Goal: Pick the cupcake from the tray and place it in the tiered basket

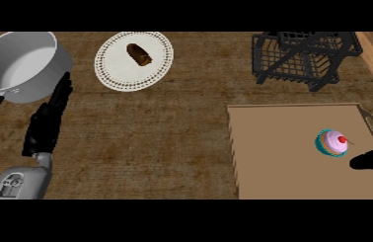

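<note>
The pink-frosted cupcake with a red cherry and teal wrapper (332,142) stands upright on the flat tan rectangular tray (284,157), toward the tray's right side. Nothing else lies on the tray. Just below and to the right of the cupcake, a small black part of the right hand (362,161) shows at the view's right edge, close to the cupcake but apart from it; whether its fingers are spread or curled cannot be told.

Beyond the tray, at the upper right, stands the black wire tiered basket (302,58); no contents show in it. Both rest on the brown wood-grain bench (167,137).

Well to the left, a white round plate with a dotted rim (116,73) carries a dark brown oblong pastry (139,54). At the upper left corner sits a grey metal pot (29,63); its inside appears bare.

The left hand (47,120) lies at the left side, fingers straight and released, holding nothing, fingertips reaching up beside the pot.
</note>
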You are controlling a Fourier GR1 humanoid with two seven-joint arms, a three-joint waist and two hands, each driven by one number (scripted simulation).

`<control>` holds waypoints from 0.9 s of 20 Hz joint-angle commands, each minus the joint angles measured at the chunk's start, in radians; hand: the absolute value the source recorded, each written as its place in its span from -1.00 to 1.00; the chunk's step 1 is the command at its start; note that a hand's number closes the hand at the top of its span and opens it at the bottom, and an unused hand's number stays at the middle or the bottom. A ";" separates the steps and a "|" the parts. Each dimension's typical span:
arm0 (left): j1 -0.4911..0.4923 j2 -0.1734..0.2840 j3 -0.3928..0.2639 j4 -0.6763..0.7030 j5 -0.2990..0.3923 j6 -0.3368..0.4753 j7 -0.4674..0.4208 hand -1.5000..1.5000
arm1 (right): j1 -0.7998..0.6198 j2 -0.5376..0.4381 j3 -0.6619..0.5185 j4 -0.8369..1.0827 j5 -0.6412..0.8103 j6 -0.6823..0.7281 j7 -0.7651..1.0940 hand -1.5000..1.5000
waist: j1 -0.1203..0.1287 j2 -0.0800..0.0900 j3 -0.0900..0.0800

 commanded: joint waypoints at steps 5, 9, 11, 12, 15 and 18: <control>-0.023 -0.033 0.015 0.009 -0.042 -0.015 0.014 0.00 | -0.028 0.065 0.002 0.063 0.100 0.064 0.026 -1.00 | 0.001 0.001 0.000; 0.002 -0.030 0.019 -0.087 -0.048 -0.022 0.090 0.00 | 0.005 0.095 0.006 0.014 0.103 0.059 0.068 -1.00 | 0.001 0.000 0.000; 0.035 -0.014 0.032 -0.101 -0.031 -0.053 0.053 0.00 | -0.012 0.131 0.046 0.095 0.158 0.036 0.020 -1.00 | 0.007 0.000 0.000; 0.056 -0.014 0.058 -0.054 -0.025 -0.065 -0.009 0.00 | -0.035 0.108 0.003 0.080 0.133 0.079 0.057 -1.00 | 0.004 0.000 0.000; -0.004 -0.049 0.046 0.017 -0.058 -0.052 -0.010 0.00 | -0.030 0.127 -0.013 0.084 0.146 0.082 0.056 -1.00 | -0.001 0.001 0.000; 0.012 -0.077 0.025 -0.065 -0.081 -0.032 0.061 0.00 | -0.036 0.153 -0.006 0.076 0.163 0.086 0.079 -1.00 | 0.001 0.000 0.000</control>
